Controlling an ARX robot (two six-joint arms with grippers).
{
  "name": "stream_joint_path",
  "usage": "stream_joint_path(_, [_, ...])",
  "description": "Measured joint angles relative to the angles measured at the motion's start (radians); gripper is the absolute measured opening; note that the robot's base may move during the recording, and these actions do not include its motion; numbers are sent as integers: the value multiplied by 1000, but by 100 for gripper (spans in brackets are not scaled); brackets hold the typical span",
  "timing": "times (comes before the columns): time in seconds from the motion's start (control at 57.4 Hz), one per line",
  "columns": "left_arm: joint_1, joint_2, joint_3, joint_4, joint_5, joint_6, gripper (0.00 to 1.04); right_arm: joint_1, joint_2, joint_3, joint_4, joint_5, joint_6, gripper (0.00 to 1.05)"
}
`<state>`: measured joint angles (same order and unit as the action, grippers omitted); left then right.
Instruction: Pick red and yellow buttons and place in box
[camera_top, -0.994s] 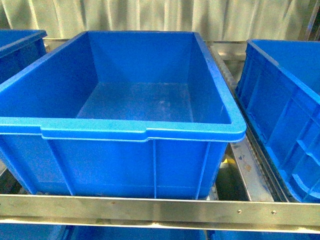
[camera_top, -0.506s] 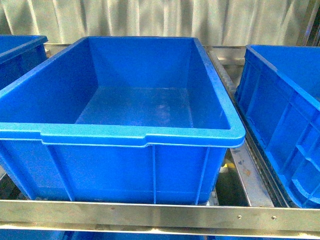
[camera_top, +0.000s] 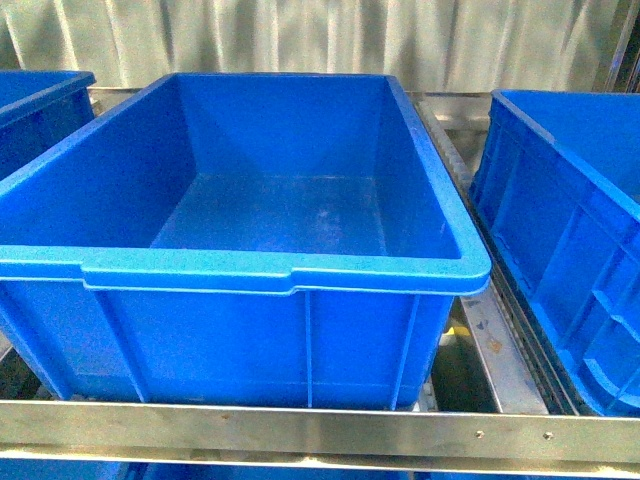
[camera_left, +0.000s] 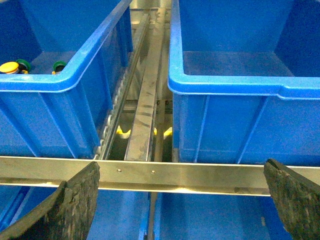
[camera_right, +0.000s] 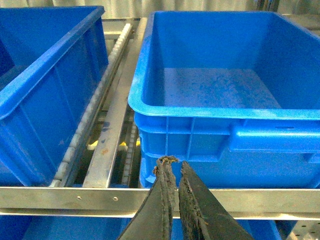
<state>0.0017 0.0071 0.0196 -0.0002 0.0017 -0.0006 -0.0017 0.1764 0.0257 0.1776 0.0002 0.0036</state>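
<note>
Left wrist view shows the yellow button (camera_left: 9, 67) beside green caps (camera_left: 22, 64) in the bin (camera_left: 50, 83) at nine o'clock of the box (camera_top: 280, 270); the red button is unseen. Our left gripper (camera_left: 181, 166) gapes empty, and our right gripper (camera_right: 172, 166) is pinched closed on nothing. We should drop straight onto yellow, avoiding green.

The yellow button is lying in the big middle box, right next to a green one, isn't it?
Not quite. In the front view the middle box shows no button on its visible floor. The left wrist view shows the yellow button in the neighbouring box instead. It does lie right next to a green one.
</note>
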Motion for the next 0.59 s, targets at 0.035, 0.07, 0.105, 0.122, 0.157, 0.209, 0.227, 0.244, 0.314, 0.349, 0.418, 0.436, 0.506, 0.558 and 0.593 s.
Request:
stream_joint_path(0.035, [0, 0, 0, 0, 0, 0, 97, 0, -31, 1, -37, 0, 0, 4])
stream_joint_path(0.07, [0, 0, 0, 0, 0, 0, 97, 0, -86, 1, -117, -3, 0, 4])
stream_joint_path(0.105, [0, 0, 0, 0, 0, 0, 97, 0, -132, 0, -163, 1, 0, 7])
stream_joint_path(0.122, [0, 0, 0, 0, 0, 0, 97, 0, -147, 0, -168, 0, 0, 10])
stream_joint_path(0.157, [0, 0, 0, 0, 0, 0, 97, 0, -160, 1, -172, 0, 0, 15])
stream_joint_path(0.209, [0, 0, 0, 0, 0, 0, 97, 0, -171, 1, -172, 1, 0, 24])
stream_joint_path(0.227, [0, 0, 0, 0, 0, 0, 97, 0, -172, 1, -173, 1, 0, 28])
stream_joint_path(0.244, [0, 0, 0, 0, 0, 0, 97, 0, -173, 1, -173, 1, 0, 31])
stream_joint_path(0.314, [0, 0, 0, 0, 0, 0, 97, 0, -169, 1, -176, 0, 0, 43])
stream_joint_path(0.349, [0, 0, 0, 0, 0, 0, 97, 0, -170, 1, -176, 0, 0, 49])
stream_joint_path(0.418, [0, 0, 0, 0, -1, 0, 97, 1, -172, 1, -176, 0, 0, 61])
stream_joint_path(0.436, [0, 0, 0, 0, -1, 0, 97, 1, -172, 1, -176, 0, 0, 63])
stream_joint_path(0.506, [0, 0, 0, 0, 0, 0, 97, 1, -172, 1, -176, 0, 0, 75])
stream_joint_path(0.558, [0, 0, 0, 0, 0, 0, 97, 1, -172, 1, -176, 0, 0, 82])
stream_joint_path(0.593, [0, 0, 0, 0, 0, 0, 97, 1, -172, 1, -176, 0, 0, 89])
